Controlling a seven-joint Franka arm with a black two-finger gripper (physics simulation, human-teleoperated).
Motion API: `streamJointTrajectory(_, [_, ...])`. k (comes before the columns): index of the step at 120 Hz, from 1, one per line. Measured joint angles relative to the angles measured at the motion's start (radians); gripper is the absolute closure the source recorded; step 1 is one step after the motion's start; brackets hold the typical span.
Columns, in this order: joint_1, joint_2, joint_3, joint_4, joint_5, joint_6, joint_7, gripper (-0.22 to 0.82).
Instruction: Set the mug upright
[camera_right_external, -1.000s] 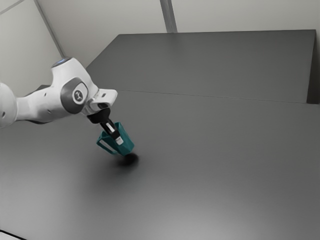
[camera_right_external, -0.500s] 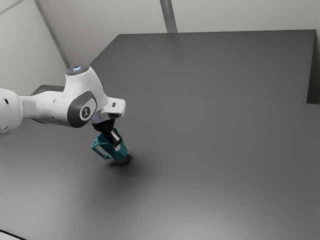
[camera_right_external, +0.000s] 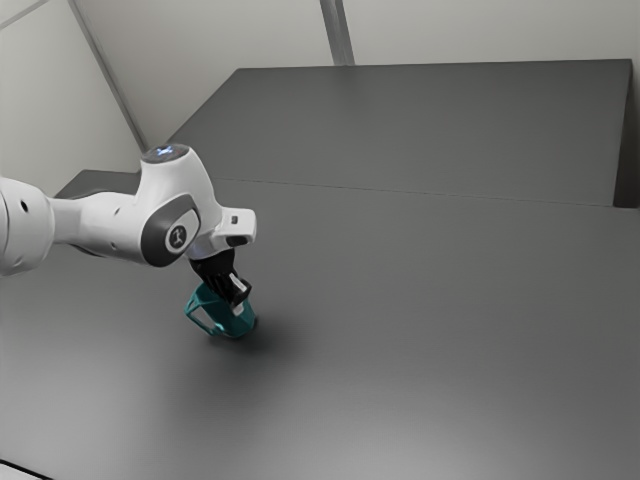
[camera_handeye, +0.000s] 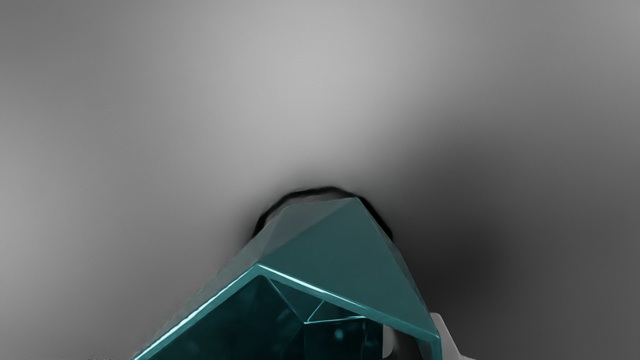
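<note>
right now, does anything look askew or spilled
The faceted teal mug is askew: it tilts in the black gripper, over the dark grey table, rather than standing upright. I see no spill.

The faceted teal mug (camera_right_external: 230, 321) leans, base down, at the grey table (camera_right_external: 430, 320), handle (camera_right_external: 198, 324) toward the exterior view's left.

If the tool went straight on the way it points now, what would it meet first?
Most likely the table. The tool points down toward it, gripping the mug by its wall, so the mug's lower end would probably press there first; whether it already touches is unclear.
</note>
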Motion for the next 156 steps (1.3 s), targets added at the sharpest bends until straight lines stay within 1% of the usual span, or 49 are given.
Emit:
streamJointTrajectory(19, [-0.003, 0.002, 0.0, -0.003, 0.001, -0.005, -0.031, 0.77])
streamJointTrajectory(37, [-0.002, -0.007, -0.002, -0.009, -0.005, -0.01, -0.047, 0.44])
streamJointTrajectory(45, [0.001, -0.022, -0.01, -0.013, -0.006, -0.013, -0.053, 0.32])
streamJointTrajectory(56, [-0.004, -0.046, -0.016, -0.013, -0.007, -0.024, -0.06, 0.21])
streamJointTrajectory(69, [-0.003, -0.078, -0.022, -0.005, -0.008, -0.046, -0.068, 0.13])
streamJointTrajectory(81, [-0.002, -0.117, -0.029, 0.018, -0.01, -0.075, -0.072, 0.08])
streamJointTrajectory(96, [-0.001, -0.166, -0.031, 0.069, -0.022, -0.121, -0.073, 0.04])
streamJointTrajectory(107, [0.004, -0.171, -0.026, 0.155, -0.07, -0.185, -0.073, 0.03])
streamJointTrajectory(120, [0.007, -0.154, -0.02, 0.311, -0.103, -0.29, -0.079, 0.02])
streamJointTrajectory(130, [0.006, -0.101, -0.021, 0.444, -0.109, -0.378, -0.089, 0.01])
streamJointTrajectory(143, [-0.014, -0.069, -0.018, 0.554, -0.112, -0.464, -0.099, 0.01])
streamJointTrajectory(148, [-0.051, -0.058, 0.012, 0.586, -0.11, -0.49, -0.103, 0.01])
streamJointTrajectory(152, [-0.108, -0.05, 0.064, 0.609, -0.104, -0.509, -0.105, 0.01])
streamJointTrajectory(156, [-0.177, -0.043, 0.13, 0.623, -0.1, -0.527, -0.108, 0.0])
